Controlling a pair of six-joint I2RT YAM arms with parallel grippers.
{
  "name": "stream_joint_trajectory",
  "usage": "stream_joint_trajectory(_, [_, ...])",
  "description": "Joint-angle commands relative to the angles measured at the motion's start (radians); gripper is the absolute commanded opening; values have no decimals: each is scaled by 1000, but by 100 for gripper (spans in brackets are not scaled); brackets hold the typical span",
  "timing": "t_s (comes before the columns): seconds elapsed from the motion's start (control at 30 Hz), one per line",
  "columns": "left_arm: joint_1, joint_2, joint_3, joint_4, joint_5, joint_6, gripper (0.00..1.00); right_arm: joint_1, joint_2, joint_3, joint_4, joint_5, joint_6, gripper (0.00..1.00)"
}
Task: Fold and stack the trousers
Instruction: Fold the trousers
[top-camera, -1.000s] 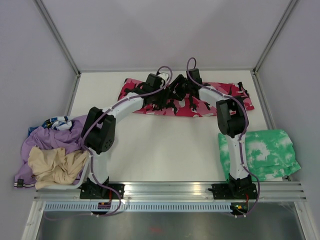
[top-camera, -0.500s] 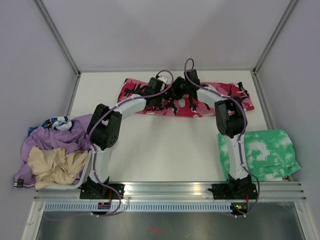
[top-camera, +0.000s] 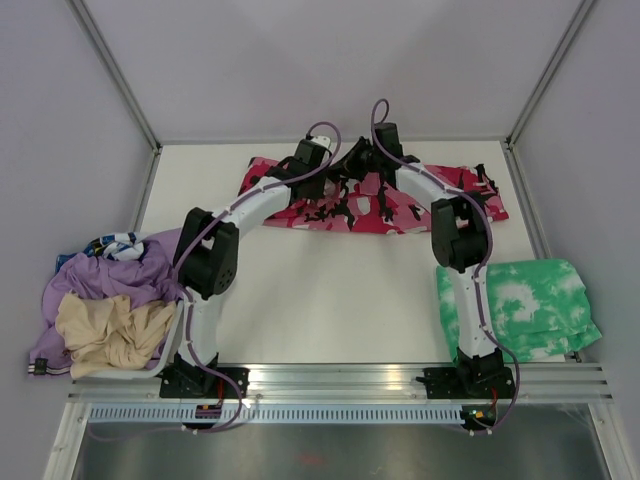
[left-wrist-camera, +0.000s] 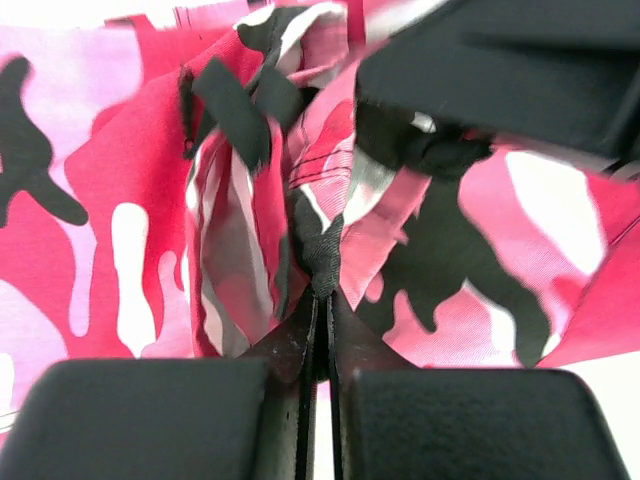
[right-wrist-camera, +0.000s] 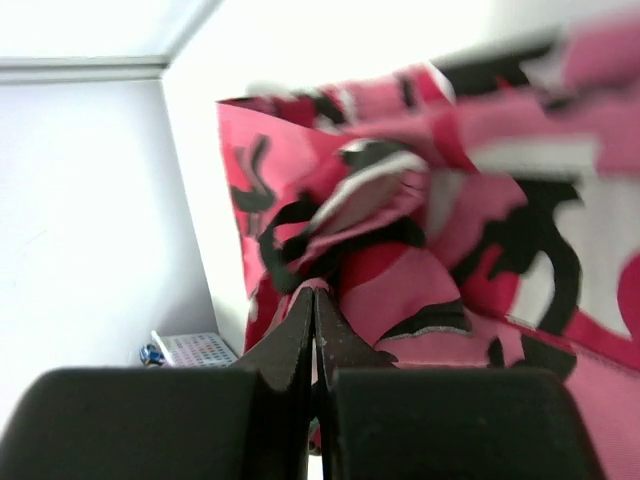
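Note:
The trousers (top-camera: 400, 212), in pink, red, white and black camouflage, lie spread across the far part of the table. Both arms reach over their middle. My left gripper (top-camera: 338, 178) is shut on a dark bunched fold of the trousers (left-wrist-camera: 120, 180), and the pinched cloth shows at its tips (left-wrist-camera: 322, 288). Close beside it, my right gripper (top-camera: 365, 172) is shut on another raised fold of the trousers (right-wrist-camera: 430, 280), with the tips (right-wrist-camera: 315, 295) pressed together on the cloth. The fabric rises in a ridge between the two grippers.
A green-and-white tie-dye garment (top-camera: 520, 305) lies at the near right. Lilac (top-camera: 110, 272) and beige (top-camera: 110, 330) clothes are heaped in a white basket at the near left. Grey walls enclose the table, and a metal rail (top-camera: 340, 378) runs along the near edge.
Both grippers went from open to shut on the trousers' middle. Both wrists moved slightly toward the far wall, and the cloth between them has bunched up.

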Motion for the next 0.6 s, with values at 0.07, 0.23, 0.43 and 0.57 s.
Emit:
stream_joint_trajectory(0.07, [7,5,83,-86,31,-92,2,-68,-14,147,53,14,-213,0])
stream_joint_trajectory(0.23, [7,18,78,-80,73,-88,2,-97,50,210,58,-103,-393,0])
stream_joint_trajectory(0.43, [5,13,28,-65,145,-7,2,-105,213,348,-15,-214,-441,22])
stream_joint_trajectory(0.57, [4,24,40,-89,162,-15,2,-110,190,344,-56,-263,-550,47])
